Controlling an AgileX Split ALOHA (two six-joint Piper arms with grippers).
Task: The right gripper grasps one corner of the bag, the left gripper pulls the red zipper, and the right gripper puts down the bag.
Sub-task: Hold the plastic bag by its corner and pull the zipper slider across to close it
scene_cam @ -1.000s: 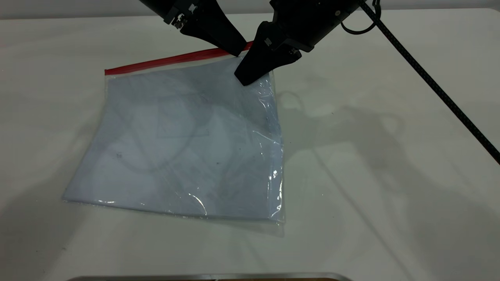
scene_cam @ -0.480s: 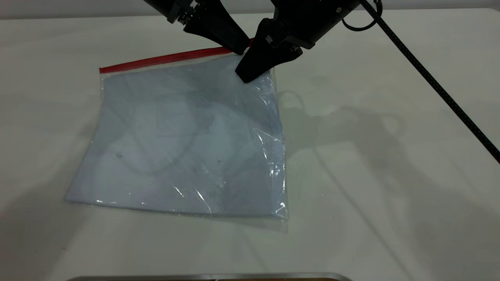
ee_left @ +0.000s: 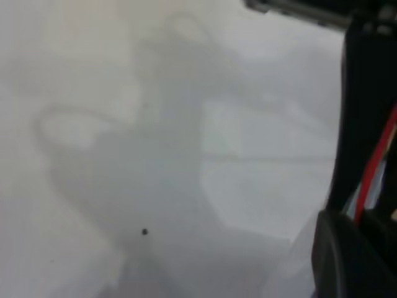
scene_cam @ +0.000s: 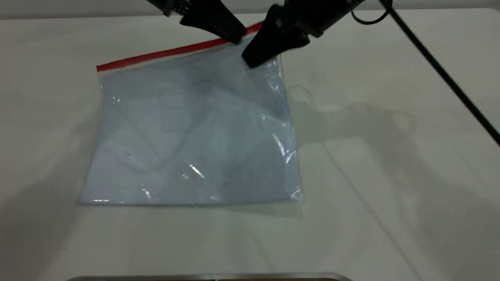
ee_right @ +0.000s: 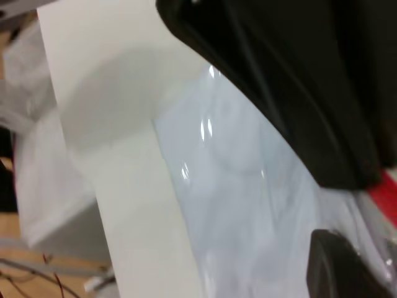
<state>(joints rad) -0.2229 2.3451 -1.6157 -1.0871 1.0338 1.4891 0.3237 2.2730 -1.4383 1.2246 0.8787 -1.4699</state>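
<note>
Table (scene_cam: 390, 58): matte white.
Bag (scene_cam: 191, 132): clear, bluish, creased film; flat, far right corner lifted.
Right gripper (scene_cam: 254, 58): clamped on that corner; hold firm, taut.
Left gripper (scene_cam: 234, 38): tip at the zipper's right end; closure unclear. Draw slider straight along strip.
Zipper (scene_cam: 164, 54): thin red strip.

Light: bright, even.
Shadows: soft, on the table (scene_cam: 390, 156).
Glare: streaks on the bag (scene_cam: 187, 132).
Wrist views: blurred, probably unfocused.

One bag (scene_cam: 191, 132), one red zipper (scene_cam: 164, 53), two tools, one table (scene_cam: 390, 195), one cable (scene_cam: 441, 74).
</note>
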